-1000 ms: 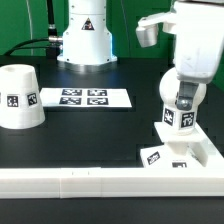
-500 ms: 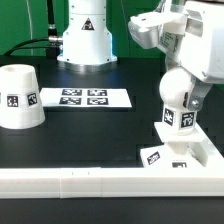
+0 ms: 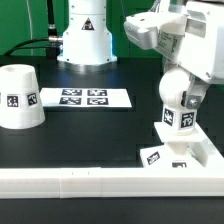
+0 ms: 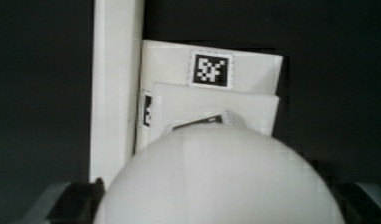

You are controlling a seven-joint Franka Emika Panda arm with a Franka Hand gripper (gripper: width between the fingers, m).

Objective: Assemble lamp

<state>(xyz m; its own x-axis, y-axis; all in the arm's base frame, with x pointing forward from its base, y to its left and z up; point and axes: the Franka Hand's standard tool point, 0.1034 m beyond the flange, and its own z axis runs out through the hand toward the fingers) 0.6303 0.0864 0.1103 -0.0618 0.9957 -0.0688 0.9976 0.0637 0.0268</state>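
The white bulb [image 3: 174, 108] stands upright on the flat square base [image 3: 182, 153] at the exterior view's right, close to the white rail. My gripper [image 3: 184, 97] comes down from above and is shut on the bulb's upper part. In the wrist view the round bulb [image 4: 213, 165] fills the space between my dark fingers [image 4: 55, 206], with the tagged base [image 4: 240, 85] beyond it. The tapered shade [image 3: 19, 98] stands apart at the exterior view's left, mouth down.
The marker board [image 3: 85, 97] lies flat in the middle, in front of the arm's white pedestal [image 3: 86, 35]. The long white rail [image 3: 100, 181] runs along the near edge and shows beside the base in the wrist view [image 4: 116, 80].
My wrist and hand have turned about the bulb's upright axis, with the arm's upper body swinging toward the exterior view's left. The bulb and base stay in place.
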